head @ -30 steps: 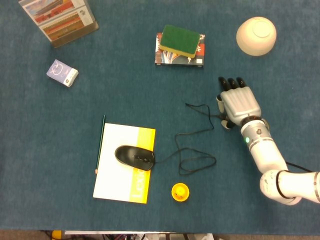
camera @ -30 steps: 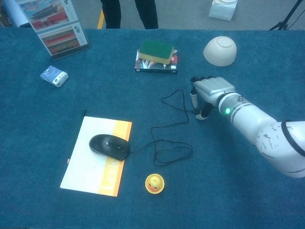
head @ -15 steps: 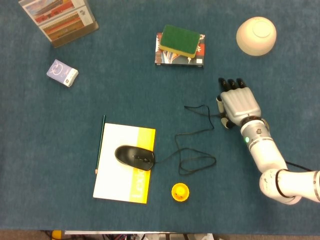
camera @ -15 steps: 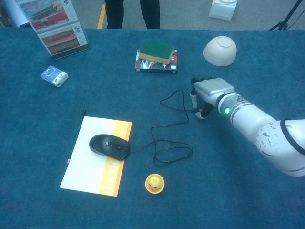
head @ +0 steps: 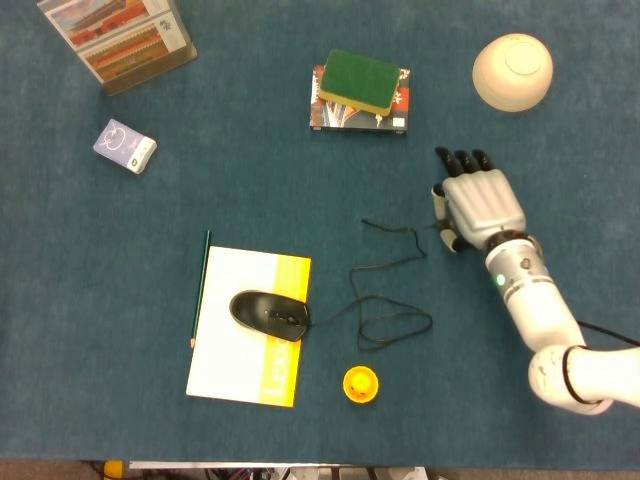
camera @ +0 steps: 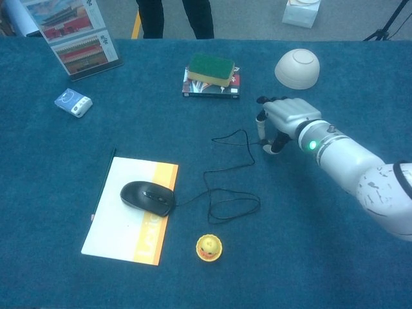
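My right hand (head: 482,205) hovers palm down over the blue table, right of centre, also seen in the chest view as the right hand (camera: 286,118). Its thumb and a finger pinch the plug end of a thin black cable (head: 392,263). The cable (camera: 226,168) winds left in loose loops to a black mouse (head: 269,313), which sits on a white and yellow notebook (head: 240,365). The mouse (camera: 148,197) lies far from the hand. No left hand shows in either view.
A pencil (head: 200,290) lies along the notebook's left edge. A small yellow toy (head: 360,384) sits below the cable loops. At the back are a green sponge (head: 360,80) on a book, an upturned cream bowl (head: 512,72), a small card box (head: 125,146) and a picture stand (head: 120,35).
The right hand has shifted slightly away and to the right, holding the cable end. The cable's free bend near it has slid left and toward the mouse. Mouse and notebook stayed put.
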Robot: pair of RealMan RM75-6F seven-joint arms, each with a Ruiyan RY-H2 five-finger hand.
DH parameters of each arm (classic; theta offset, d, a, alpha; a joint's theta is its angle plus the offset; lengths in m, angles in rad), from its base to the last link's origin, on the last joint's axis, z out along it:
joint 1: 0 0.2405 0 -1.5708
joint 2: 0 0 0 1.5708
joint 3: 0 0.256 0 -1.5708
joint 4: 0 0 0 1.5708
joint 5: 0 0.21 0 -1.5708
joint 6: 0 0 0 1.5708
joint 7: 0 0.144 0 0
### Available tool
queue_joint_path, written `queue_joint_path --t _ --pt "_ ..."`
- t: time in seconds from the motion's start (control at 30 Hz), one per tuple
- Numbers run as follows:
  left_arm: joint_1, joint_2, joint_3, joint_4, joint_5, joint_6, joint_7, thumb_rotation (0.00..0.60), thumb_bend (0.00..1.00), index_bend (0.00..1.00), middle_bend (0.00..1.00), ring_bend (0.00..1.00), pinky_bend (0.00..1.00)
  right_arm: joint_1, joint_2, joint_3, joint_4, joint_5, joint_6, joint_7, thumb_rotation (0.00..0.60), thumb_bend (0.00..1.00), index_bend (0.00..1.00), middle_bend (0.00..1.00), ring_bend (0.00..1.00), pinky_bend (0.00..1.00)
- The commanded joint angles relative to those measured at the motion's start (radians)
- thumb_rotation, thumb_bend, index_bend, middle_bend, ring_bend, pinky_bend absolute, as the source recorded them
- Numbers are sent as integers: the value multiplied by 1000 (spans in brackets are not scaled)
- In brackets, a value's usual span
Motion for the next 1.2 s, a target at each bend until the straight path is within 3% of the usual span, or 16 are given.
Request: queue_joint_path --t 0.03,0.43,1.2 --pt "-3 2 -1 -5 3 0 6 600 241 386 430 345 501 -18 29 2 -43 -54 33 30 600 339 577 17 0 9" --pt "-45 0 -13 -50 13 -32 53 600 241 386 430 345 501 -138 172 -6 -244 -417 91 319 600 336 577 19 0 1" --pt "-193 -32 -52 -143 18 -156 168 600 241 386 429 345 500 -271 298 -13 -296 -962 105 1009 600 323 586 47 0 1"
